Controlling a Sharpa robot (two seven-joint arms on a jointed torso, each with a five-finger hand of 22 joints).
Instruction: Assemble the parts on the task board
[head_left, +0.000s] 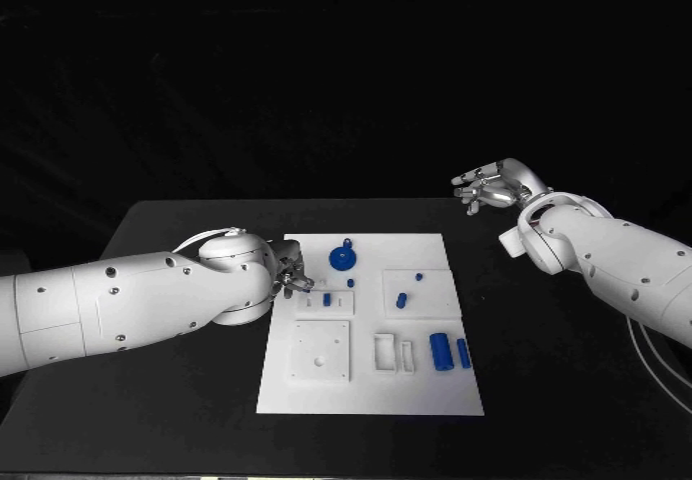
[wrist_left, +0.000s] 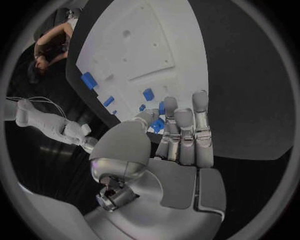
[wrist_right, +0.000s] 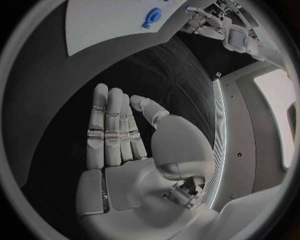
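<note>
A black table (head_left: 173, 400) sits under me in a dark room, and the white task board (head_left: 368, 395) lies in its middle, its long side running away from me.

Nearest on the board are a square recessed plate (head_left: 322, 350) and two blue blocks (head_left: 450, 352) lying side by side to its right. Farther on lie small blue parts (head_left: 402, 299), some of them on white plates. My left hand (head_left: 289, 278) hangs at the board's left edge, level with them; my fingertips (wrist_left: 199, 100) hold a small blue piece (wrist_left: 157, 125), lifted clear of the board. Beyond sits the round blue part (head_left: 342, 259) with its small lug. Farthest out, off the board's far right corner, my right hand (head_left: 495, 186) is raised above the table, fingers loosely curled, grasping nothing.

These parts look like hard, light plastic (smooth, likely a bit slippery), so I judge a fingertip pinch across the short sides is best, and a firm one, since a small piece could flick away.

My left wrist view gives the close look at my fingers over the parts, which my arm hides from above. My right wrist view shows my fingers (wrist_right: 109, 130) straight and together, palm bare.
</note>
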